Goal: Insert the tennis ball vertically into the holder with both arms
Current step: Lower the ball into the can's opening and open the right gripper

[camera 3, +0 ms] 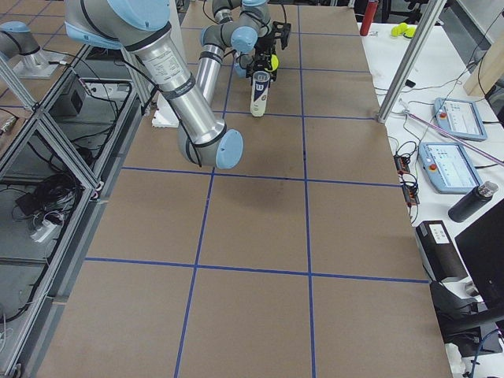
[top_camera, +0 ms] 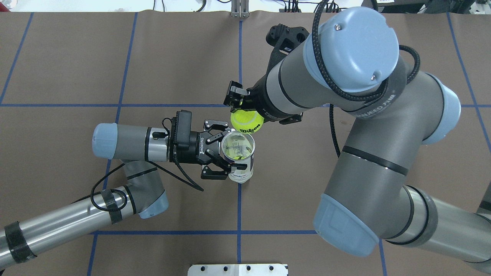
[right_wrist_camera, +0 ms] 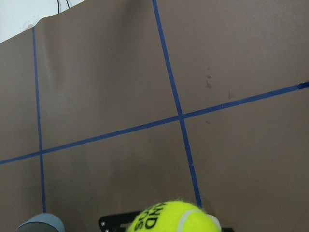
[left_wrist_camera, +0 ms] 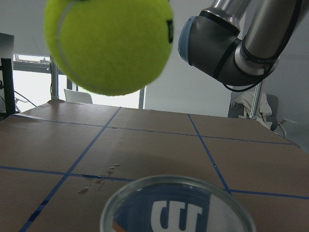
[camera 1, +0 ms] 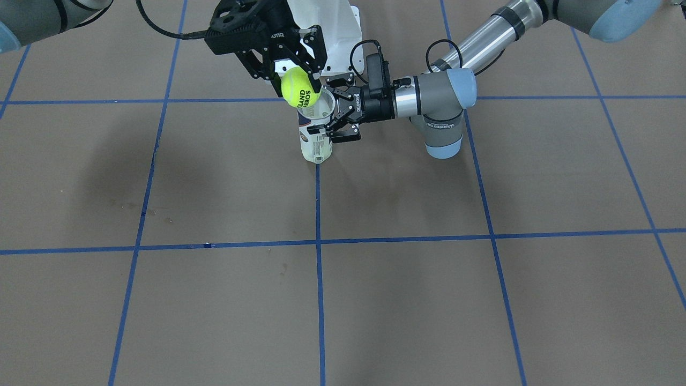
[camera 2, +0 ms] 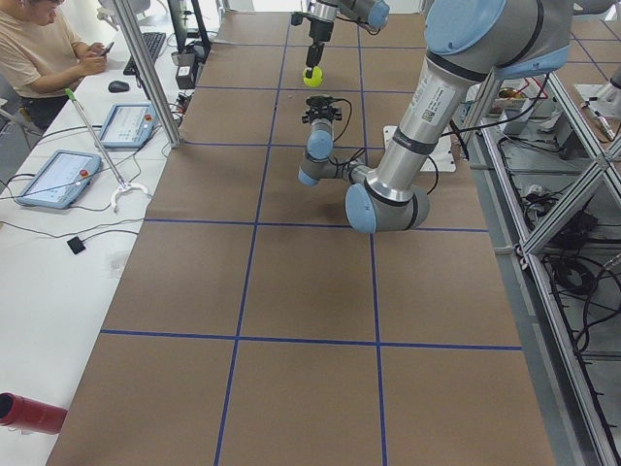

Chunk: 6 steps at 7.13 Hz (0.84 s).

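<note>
We are at the aligning step, just ahead of the drop. Our left gripper [top_camera: 227, 151] comes in level from the side, its fingers clasped on the upper part of the holder [top_camera: 242, 171]. The holder stands upright on the table [camera 1: 407, 300] on one of the blue tape lines [camera 1: 318, 214], its mouth open to the top. Our right gripper [camera 1: 298, 80] points down from above and pinches the tennis ball [top_camera: 246, 120] between its two fingers. The ball hangs clear of the rim, above it and toward the far side of the mouth in the overhead view, not yet centred. The left wrist view agrees: the ball sits high and to one side, with the round rim below it. A yellow-green tint low in the tube may be a ball already inside, but we cannot tell through the plastic. Next, we judge, the right arm needs to bring the ball toward the robot until it is square over the opening, lower it to the rim and only then let go, with the left grip holding the tube vertical. The fit looks snug, so a small offset could catch the rim and tip the holder.
</note>
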### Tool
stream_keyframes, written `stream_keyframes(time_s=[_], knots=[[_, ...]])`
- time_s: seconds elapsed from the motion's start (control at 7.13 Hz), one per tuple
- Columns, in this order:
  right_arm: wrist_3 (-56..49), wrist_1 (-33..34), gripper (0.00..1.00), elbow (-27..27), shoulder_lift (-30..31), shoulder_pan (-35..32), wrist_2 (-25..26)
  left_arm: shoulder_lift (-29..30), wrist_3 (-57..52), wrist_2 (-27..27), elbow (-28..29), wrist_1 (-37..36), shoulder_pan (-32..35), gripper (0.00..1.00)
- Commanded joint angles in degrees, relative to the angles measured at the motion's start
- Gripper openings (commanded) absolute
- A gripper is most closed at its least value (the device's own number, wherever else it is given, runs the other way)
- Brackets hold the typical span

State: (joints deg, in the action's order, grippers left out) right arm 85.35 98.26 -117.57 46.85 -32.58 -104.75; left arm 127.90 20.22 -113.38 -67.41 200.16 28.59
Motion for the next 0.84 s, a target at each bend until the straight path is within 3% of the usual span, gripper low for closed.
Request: stream_keyframes(time_s=[0.0,0.14,0.28,0.42,0.56,0.7], knots=[[0.17,0.01,0.00,0.23,-0.44,1.64,1.56,0.07,-0.01,0.00,0.00,-0.03,-0.02,0.82],[0.17,0.01,0.07,0.23,-0.35,1.73,1.82,0.07,-0.01,0.00,0.09,-0.03,-0.02,0.82],[0.17,0.27,0.23,0.32,-0.35,1.90,2.00,0.16,-0.01,0.00,0.09,-0.03,-0.11,0.82],[0.17,0.88,0.45,0.32,-0.61,2.77,3.66,0.16,-0.01,0.00,0.09,-0.12,-0.11,0.82],[0.17,0.88,0.95,0.23,-0.62,3.48,5.06,0.16,0.08,0.09,0.09,-0.12,-0.11,0.82],[0.17,1.15,1.00,0.23,-0.62,3.75,5.77,0.16,0.08,0.00,0.09,-0.03,-0.11,0.82]])
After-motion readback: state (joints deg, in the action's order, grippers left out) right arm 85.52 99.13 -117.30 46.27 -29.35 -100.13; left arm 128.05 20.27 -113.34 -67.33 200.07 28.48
